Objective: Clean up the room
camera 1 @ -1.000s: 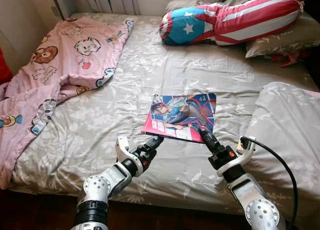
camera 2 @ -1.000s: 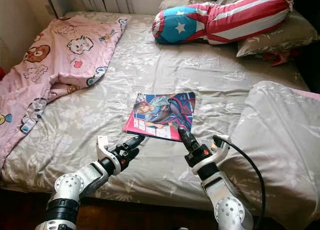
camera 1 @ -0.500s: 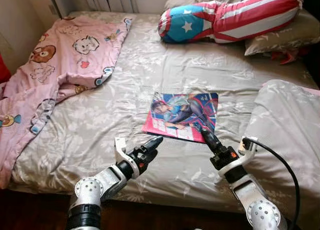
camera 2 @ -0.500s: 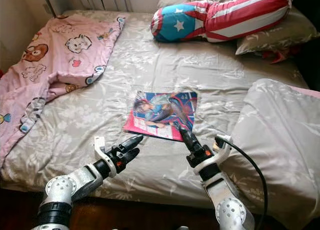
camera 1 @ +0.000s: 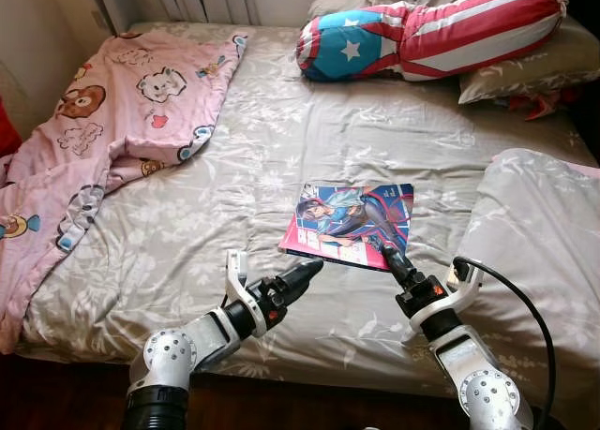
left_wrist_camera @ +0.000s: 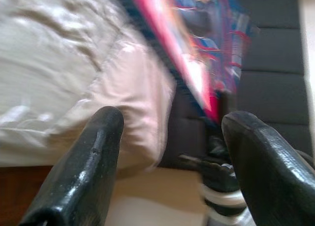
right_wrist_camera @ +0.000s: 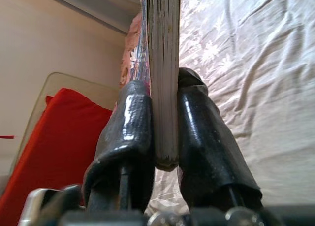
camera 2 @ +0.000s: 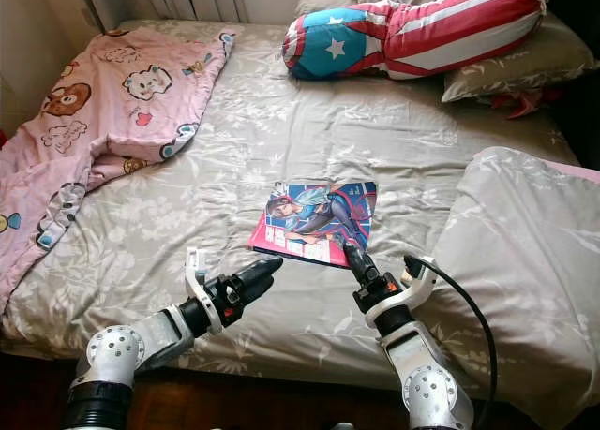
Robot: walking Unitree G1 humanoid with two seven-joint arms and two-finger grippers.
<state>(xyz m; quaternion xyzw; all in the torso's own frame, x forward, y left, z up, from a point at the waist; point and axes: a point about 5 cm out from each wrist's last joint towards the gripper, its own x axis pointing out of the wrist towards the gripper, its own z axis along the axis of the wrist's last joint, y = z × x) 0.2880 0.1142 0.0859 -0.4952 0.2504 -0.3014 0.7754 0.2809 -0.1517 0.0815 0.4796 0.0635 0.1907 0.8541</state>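
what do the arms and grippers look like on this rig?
Two silver metal arms with round, ribbed joint housings. Left gripper and right gripper each have two long glossy black fingers, small red marks near the base, and a white bracket at the wrist. A black cable loops off the right wrist.

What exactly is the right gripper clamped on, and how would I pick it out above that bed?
On the grey floral bed, look at the middle near the front edge, between the pink cartoon blanket and the grey folded duvet. The book is held up above the bed there, its near corner pinched by the right gripper. It is the only flat, glossy thing, with a pink-edged anime cover.
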